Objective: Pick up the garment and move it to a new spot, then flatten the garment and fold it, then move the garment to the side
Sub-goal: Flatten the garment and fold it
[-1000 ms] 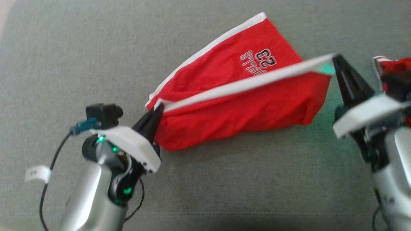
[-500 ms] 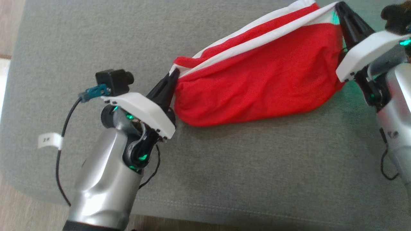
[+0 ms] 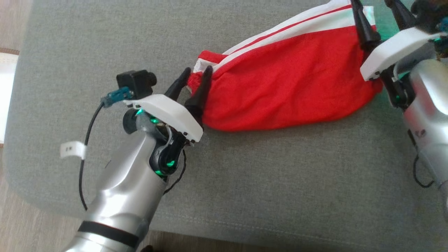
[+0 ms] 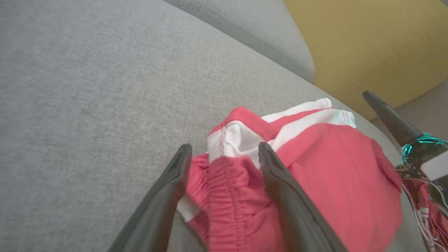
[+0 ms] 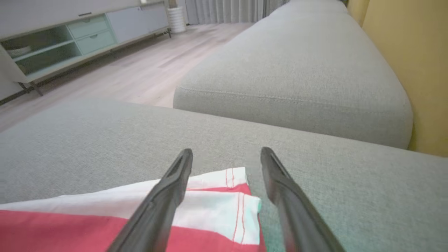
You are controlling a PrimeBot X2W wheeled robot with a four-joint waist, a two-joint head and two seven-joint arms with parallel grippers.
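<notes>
A red sports garment with white side stripes, of thin knitted cloth [image 3: 287, 80], is seen lying on a grey fabric sofa cushion [image 3: 280, 182]. It is stretched in a long slanting shape from the middle of the head view up to the upper right corner, with the white stripes along its far edge and some soft wrinkles on the red part.

The left gripper [image 3: 198, 69] is placed at the lower left end of the garment. Its two dark fingers are spread apart. In the left wrist view the bunched red waistband and a white patch are seen between the fingers [image 4: 280, 182], and the cloth seems to touch them on the inner sides, but it is not pinched.

The right gripper [image 3: 371, 3] is found at the upper right end of the garment (partly cut by the edge of the head view). Its fingers are also well apart. In the right wrist view the white hem corner with red stitching lies on the cushion under and between them, and nothing is clamped.

A second grey cushion [image 5: 297, 70] is seen beyond, just beside a yellow upholstered surface [image 5: 402, 52]. A pale wooden floor [image 5: 140, 70] and a low cabinet with light green drawers [image 5: 70, 38] are seen farther away.
</notes>
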